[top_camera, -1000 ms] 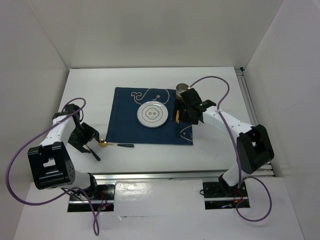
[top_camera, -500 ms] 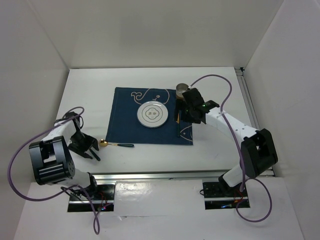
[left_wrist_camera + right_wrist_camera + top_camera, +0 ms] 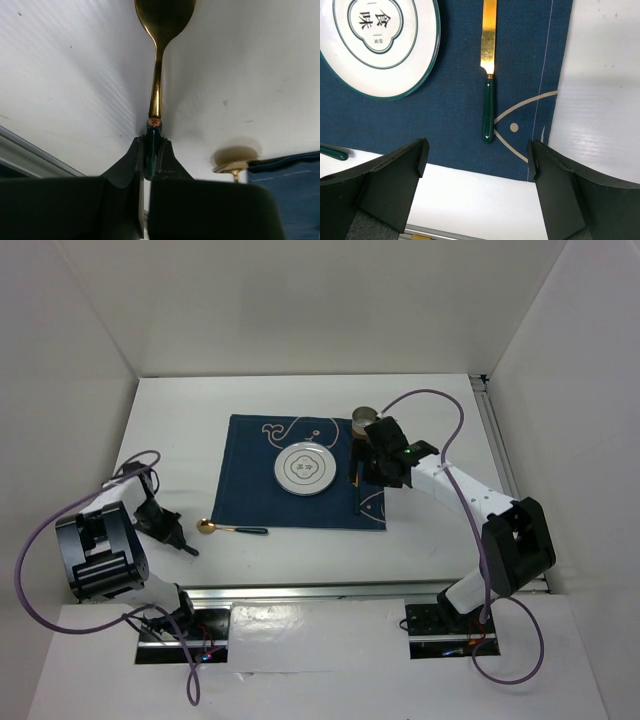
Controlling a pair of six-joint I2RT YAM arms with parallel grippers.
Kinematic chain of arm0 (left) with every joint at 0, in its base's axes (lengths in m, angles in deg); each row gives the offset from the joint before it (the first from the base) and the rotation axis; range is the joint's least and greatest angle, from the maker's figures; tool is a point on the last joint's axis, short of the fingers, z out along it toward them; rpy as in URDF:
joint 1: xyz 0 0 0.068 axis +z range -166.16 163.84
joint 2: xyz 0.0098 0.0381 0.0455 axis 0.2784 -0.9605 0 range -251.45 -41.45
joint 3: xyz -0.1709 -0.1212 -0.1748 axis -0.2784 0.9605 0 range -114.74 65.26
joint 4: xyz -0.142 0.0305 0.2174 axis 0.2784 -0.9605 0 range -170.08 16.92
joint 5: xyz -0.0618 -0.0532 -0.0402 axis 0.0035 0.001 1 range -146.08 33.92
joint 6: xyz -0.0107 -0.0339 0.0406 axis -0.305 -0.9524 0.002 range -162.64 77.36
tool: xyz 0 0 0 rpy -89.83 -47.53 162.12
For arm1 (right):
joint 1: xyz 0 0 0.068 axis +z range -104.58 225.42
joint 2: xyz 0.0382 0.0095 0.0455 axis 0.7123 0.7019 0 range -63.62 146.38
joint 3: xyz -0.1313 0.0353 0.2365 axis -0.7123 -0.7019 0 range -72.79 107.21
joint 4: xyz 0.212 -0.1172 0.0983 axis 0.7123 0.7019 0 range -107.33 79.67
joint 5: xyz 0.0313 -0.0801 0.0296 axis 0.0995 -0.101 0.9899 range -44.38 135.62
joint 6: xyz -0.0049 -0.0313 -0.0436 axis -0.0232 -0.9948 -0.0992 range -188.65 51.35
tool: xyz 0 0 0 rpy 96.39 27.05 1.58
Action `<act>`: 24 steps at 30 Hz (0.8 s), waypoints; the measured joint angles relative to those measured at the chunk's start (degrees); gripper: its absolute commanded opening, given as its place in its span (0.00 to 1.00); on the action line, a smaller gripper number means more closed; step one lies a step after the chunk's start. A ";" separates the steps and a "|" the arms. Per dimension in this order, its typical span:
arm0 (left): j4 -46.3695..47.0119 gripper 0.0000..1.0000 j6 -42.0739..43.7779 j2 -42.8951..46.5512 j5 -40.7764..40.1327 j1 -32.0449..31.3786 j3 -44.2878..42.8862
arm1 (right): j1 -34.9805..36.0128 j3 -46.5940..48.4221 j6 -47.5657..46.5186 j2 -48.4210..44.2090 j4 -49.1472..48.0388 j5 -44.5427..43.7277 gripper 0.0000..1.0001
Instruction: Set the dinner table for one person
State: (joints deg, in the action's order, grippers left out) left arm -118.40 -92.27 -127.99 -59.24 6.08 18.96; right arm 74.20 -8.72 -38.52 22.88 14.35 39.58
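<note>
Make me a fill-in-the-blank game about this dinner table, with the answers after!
1. The white plate sits on a ___ mat with fish drawings.
2. The knife beside the plate has a ___ handle.
3. The left fingers are ___ on the handle of a gold utensil.
4. The right fingers stand ___ above the knife.
Answers: blue, green, shut, open.

This is looking like a robotics lab booth — plain white panels [image 3: 300, 300] are walling in the dinner table [image 3: 300, 555]. Its edges are carrying metal rails [image 3: 320, 592], and purple cables [image 3: 430, 393] are trailing from both bolted-down arms — the left arm [image 3: 100, 550] and the right arm [image 3: 470, 500].
</note>
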 measured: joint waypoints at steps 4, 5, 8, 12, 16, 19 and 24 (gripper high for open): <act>-1.86 0.00 2.19 0.00 -1.14 0.04 -6.40 | 0.35 0.09 0.00 0.00 0.59 -0.66 0.92; -2.51 0.00 3.21 0.00 -1.40 -0.31 -8.98 | 0.35 0.13 -0.02 0.00 0.63 -0.68 0.92; -2.38 0.00 7.87 -0.13 -1.07 -3.58 -17.44 | 0.33 0.59 0.02 0.00 1.33 -0.83 0.92; -2.03 0.00 13.64 -3.82 0.44 -14.19 -26.49 | 0.35 1.70 0.07 0.00 1.75 -0.83 0.92; -3.10 0.00 17.88 -13.62 0.52 -26.77 -34.05 | 0.35 3.89 0.24 0.00 2.97 -0.61 0.92; -5.33 0.00 19.96 -21.09 0.79 -32.81 -38.82 | 0.59 6.49 0.35 0.00 3.93 -0.70 0.92; -9.81 0.00 22.67 -28.81 -1.60 -36.94 -46.21 | 1.42 8.04 0.63 -0.35 4.98 -0.90 0.92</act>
State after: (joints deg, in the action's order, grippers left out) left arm -128.21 -69.61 -156.80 -60.84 -30.86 -27.25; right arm 75.62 -0.68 -37.89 22.53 19.33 38.68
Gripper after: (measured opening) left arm 0.096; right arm 0.920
